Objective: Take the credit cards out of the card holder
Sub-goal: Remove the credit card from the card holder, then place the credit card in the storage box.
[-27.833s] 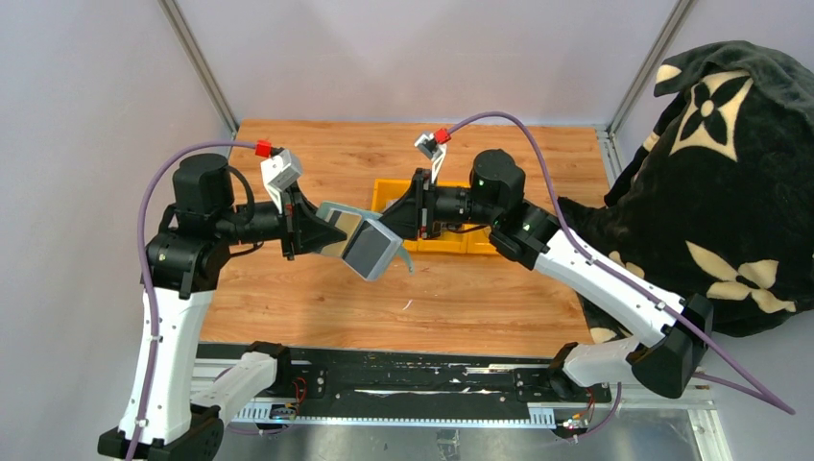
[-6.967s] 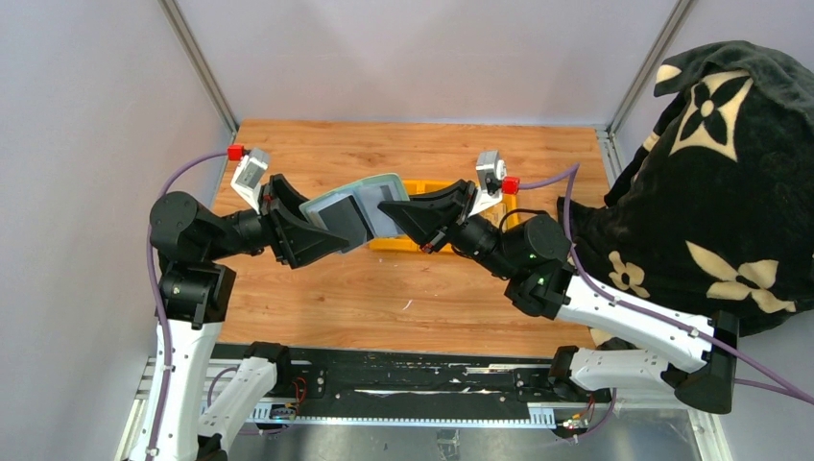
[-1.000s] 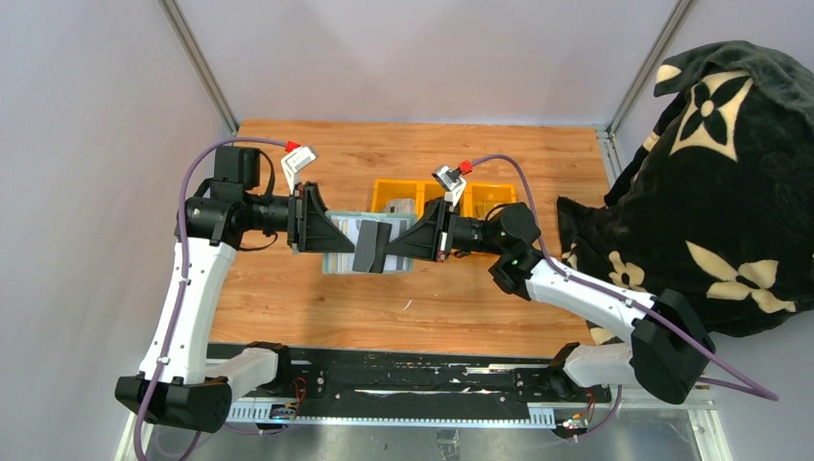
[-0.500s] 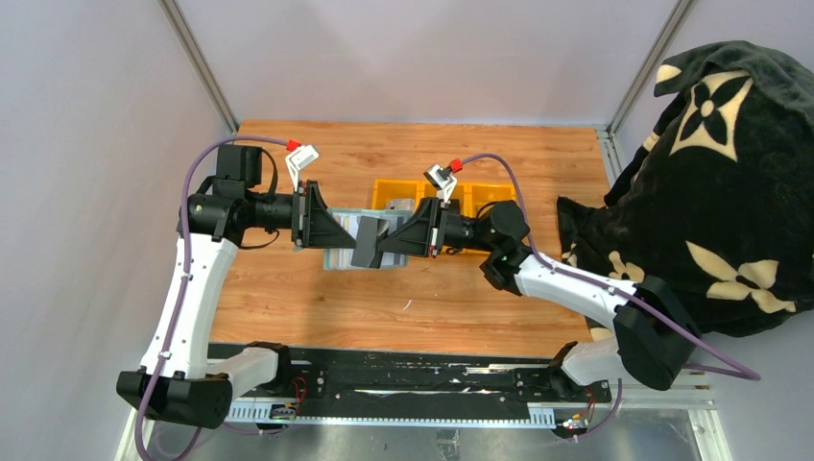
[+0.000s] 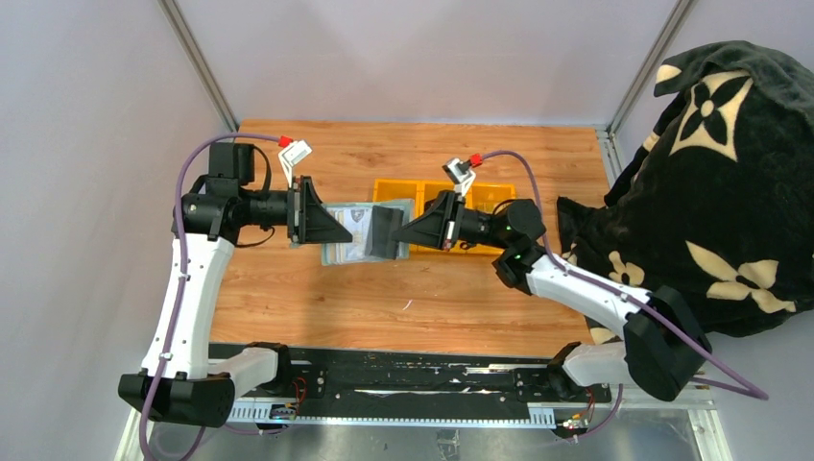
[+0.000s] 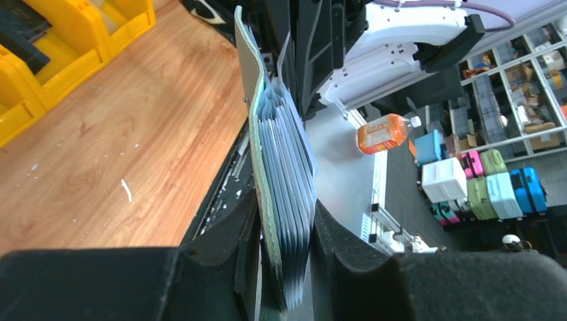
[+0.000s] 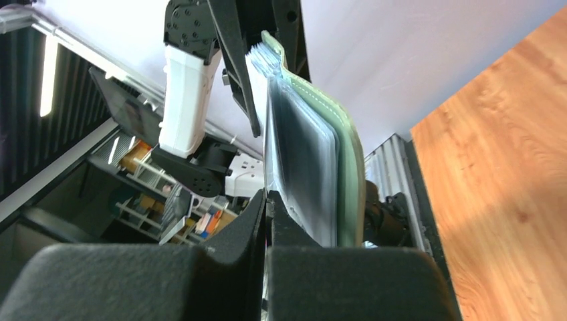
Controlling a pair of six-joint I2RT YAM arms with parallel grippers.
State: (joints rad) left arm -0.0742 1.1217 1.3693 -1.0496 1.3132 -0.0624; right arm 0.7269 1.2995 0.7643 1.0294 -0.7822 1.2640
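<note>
My left gripper (image 5: 331,229) is shut on the pale green card holder (image 5: 350,235) and holds it above the table. In the left wrist view the card holder (image 6: 277,174) sits edge-on between the fingers, its accordion pockets fanned. My right gripper (image 5: 408,230) is shut on a black credit card (image 5: 387,233) that sticks out of the holder's right end. In the right wrist view my right gripper (image 7: 266,200) pinches the card's thin edge, with the holder's green cover (image 7: 349,167) just beside it. Other cards stay in the pockets.
The yellow three-compartment bin (image 5: 485,195) stands on the wooden table behind my right gripper. In the left wrist view it (image 6: 40,60) holds a dark card. A black patterned blanket (image 5: 720,192) lies off the table's right edge.
My right gripper has moved right, away from the left one, drawing the black card part way out of the holder. The holder's face has tilted more toward the top camera.
</note>
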